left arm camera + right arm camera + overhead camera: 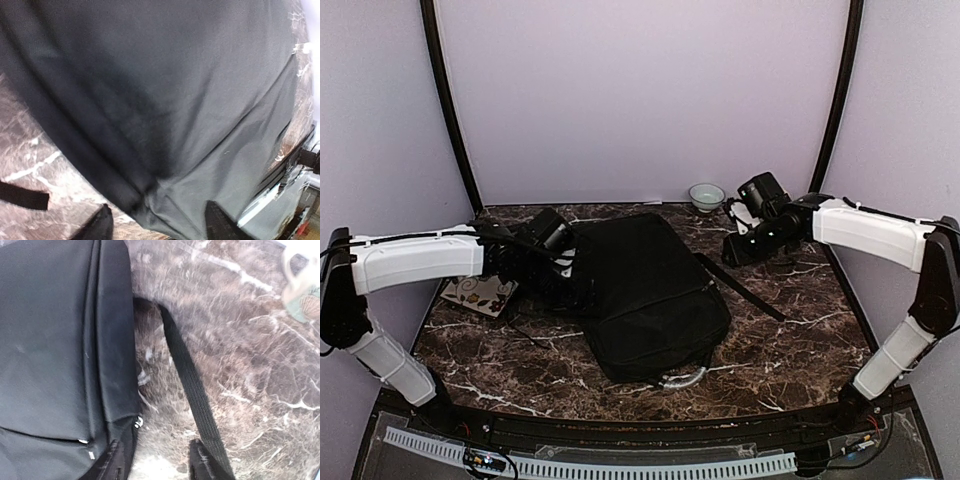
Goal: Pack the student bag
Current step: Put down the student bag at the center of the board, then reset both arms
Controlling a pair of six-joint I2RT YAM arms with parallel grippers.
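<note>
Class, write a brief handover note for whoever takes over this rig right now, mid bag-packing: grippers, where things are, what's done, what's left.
Grippers: the left gripper is open, low against the bag's left edge. The right gripper is open and empty, above the table by the bag's right side, next to the strap.
Things: the bag lies flat mid-table, handle toward the arms. A patterned flat item lies under the left arm; a bowl sits at the far edge.
Done: nothing visibly packed; cannot tell if any zip is open.
Left: probably open the bag, load it, close it.
</note>
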